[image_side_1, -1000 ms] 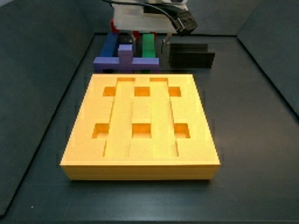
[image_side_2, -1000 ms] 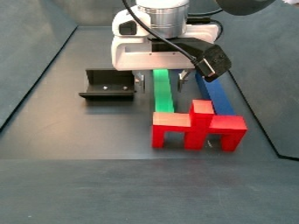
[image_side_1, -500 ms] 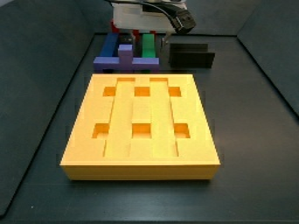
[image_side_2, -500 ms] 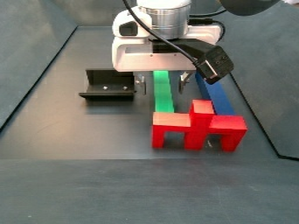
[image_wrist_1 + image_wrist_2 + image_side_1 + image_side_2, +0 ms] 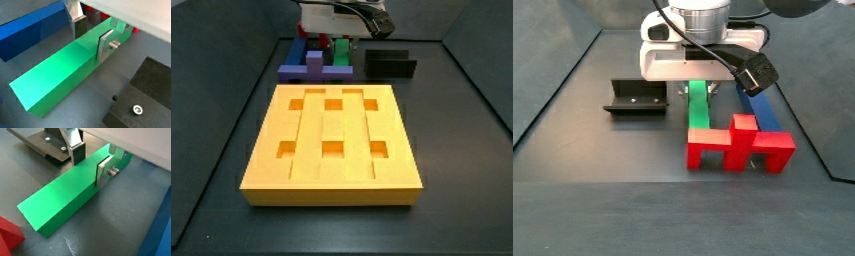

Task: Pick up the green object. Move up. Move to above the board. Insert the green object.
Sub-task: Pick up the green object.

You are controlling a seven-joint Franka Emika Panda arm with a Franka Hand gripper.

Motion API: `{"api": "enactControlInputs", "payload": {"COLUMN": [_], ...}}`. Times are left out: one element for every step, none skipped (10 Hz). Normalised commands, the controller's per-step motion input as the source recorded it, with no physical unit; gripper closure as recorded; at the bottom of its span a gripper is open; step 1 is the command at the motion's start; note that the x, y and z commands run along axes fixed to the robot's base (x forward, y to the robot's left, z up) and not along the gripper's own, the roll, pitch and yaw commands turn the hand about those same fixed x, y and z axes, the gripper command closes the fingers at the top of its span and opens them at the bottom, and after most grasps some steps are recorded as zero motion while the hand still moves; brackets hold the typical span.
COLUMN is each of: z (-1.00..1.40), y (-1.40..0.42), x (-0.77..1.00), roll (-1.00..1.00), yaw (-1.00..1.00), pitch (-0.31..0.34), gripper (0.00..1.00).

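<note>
The fingers [image 5: 107, 44] are seen in both wrist views as flat silver plates set on either side of the green object [image 5: 63, 75], one plate against each long side face of the bar near its far end. Whether the pads are already pressing on the bar or stand just clear of it cannot be told from the pictures. The gripper [image 5: 90, 159] is lowered over the bar, and in a side view the gripper [image 5: 700, 84] is found near the back edge of the floor, below the white body of the arm [image 5: 698, 35].

The green object [image 5: 699, 108] is laid flat on the dark floor [image 5: 607, 170], its length running from the gripper toward the front. At its near end a red piece [image 5: 740, 147] is placed, touching or just beside it. Along one long side of the bar a blue block [image 5: 758, 108] is laid, parallel to it. On the opposite side, a dark L-shaped fixture [image 5: 635, 97] is stood, apart from the bar.

In a side view the board [image 5: 333, 142] is seen lying flat in the middle of the floor, well apart from the gripper [image 5: 342, 40], which is at the far edge. Between them a purple block [image 5: 313, 66] is placed, with the green object [image 5: 345, 54] just beside it and the fixture [image 5: 390, 64] to the other side.
</note>
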Motion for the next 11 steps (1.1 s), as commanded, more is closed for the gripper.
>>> {"api": "enactControlInputs", "payload": {"z": [0.00, 0.00, 0.00, 0.00, 0.00, 0.00, 0.00, 0.00, 0.00, 0.00, 0.00], "y": [0.00, 0.00, 0.00, 0.00, 0.00, 0.00, 0.00, 0.00, 0.00, 0.00, 0.00], "x": [0.00, 0.00, 0.00, 0.00, 0.00, 0.00, 0.00, 0.00, 0.00, 0.00, 0.00], "roll": [0.00, 0.00, 0.00, 0.00, 0.00, 0.00, 0.00, 0.00, 0.00, 0.00, 0.00], "yaw": [0.00, 0.00, 0.00, 0.00, 0.00, 0.00, 0.00, 0.00, 0.00, 0.00, 0.00], "pitch": [0.000, 0.000, 0.000, 0.000, 0.000, 0.000, 0.000, 0.000, 0.000, 0.000, 0.000], "gripper": [1.00, 1.00, 1.00, 1.00, 1.00, 1.00, 1.00, 1.00, 1.00, 1.00, 1.00]}}
